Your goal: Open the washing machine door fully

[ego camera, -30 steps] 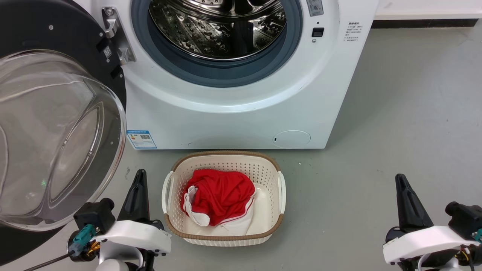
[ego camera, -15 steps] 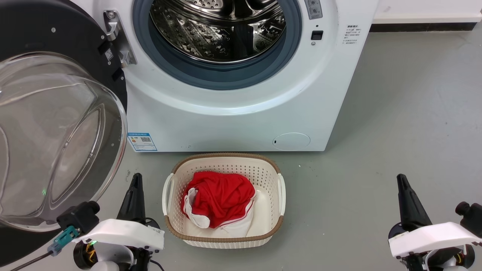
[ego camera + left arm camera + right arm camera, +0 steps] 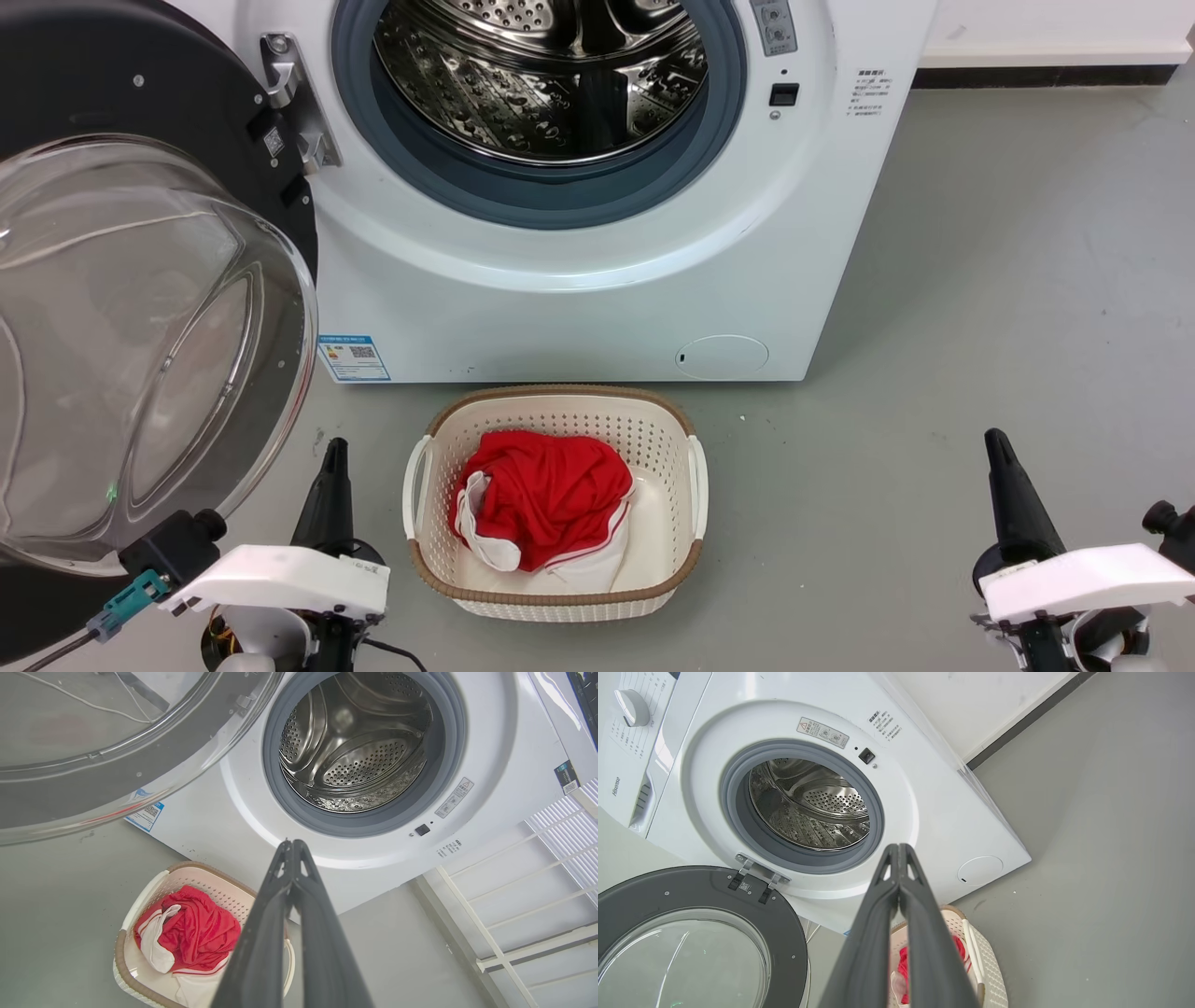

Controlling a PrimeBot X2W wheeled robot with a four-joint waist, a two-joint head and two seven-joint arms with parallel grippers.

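The washing machine door stands wide open, hinged left of the washing machine. My left end effector and right end effector: fingers closed, empty. The right wrist view adds the control dial.

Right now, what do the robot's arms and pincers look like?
Each pincer, the left pincer and the right pincer, has two long, dark grey fingers that taper to a point. Behind each sits a smooth white shell. Beside the left one, a black block carries a teal plug with a dark cable.
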